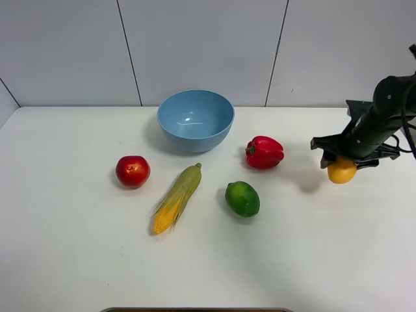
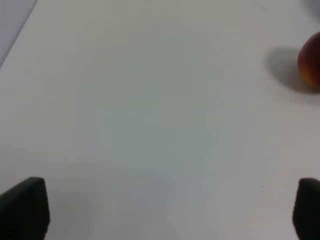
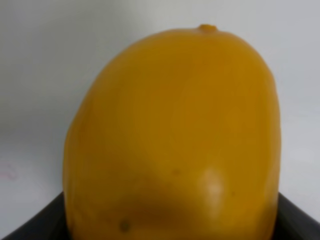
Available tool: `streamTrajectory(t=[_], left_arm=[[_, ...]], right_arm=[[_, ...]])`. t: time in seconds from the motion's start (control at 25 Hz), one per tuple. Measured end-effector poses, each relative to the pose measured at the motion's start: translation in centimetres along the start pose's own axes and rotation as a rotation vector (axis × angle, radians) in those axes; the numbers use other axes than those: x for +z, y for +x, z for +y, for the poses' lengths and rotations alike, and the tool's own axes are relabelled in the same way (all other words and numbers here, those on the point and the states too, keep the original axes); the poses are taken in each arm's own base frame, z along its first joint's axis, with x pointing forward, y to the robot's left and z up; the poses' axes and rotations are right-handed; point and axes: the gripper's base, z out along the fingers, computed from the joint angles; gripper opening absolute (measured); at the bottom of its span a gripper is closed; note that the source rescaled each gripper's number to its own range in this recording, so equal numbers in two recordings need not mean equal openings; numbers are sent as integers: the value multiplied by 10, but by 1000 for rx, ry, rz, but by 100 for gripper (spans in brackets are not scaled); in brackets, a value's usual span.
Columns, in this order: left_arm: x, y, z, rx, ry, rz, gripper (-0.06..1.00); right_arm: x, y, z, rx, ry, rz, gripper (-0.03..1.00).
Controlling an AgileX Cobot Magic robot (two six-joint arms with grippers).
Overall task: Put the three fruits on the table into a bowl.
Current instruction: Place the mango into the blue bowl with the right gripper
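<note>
While the right pincer (image 1: 342, 162) grips the orange fruit (image 1: 342, 171) above the bench (image 1: 325, 260), carrying is the step. Next, swing it over the bowl (image 1: 195, 138), well apart leftward, and release. Left pincer (image 2: 160, 210) gapes, empty.

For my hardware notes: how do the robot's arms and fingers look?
The right arm is matt black, with rounded tubular links and thin black cables looping beside it. The right gripper is black too, built from flat angular plates. The left gripper's fingers are black blocks with rounded corners. No markings show; the left arm itself is out of view.
</note>
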Motion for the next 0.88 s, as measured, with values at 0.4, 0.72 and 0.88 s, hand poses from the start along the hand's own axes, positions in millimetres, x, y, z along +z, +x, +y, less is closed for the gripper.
streamTrajectory(t=[0.4,0.72,0.88], left_arm=[[0,0,0,0,0,0,100],[0,0,0,0,0,0,100],[0,0,0,0,0,0,100]], right_arm=[[-113,5,-2,-97,-46,-278,4],[-169,25,12,-180,-176,-420,4],[-179,33,39,-279,-273,-476,4]])
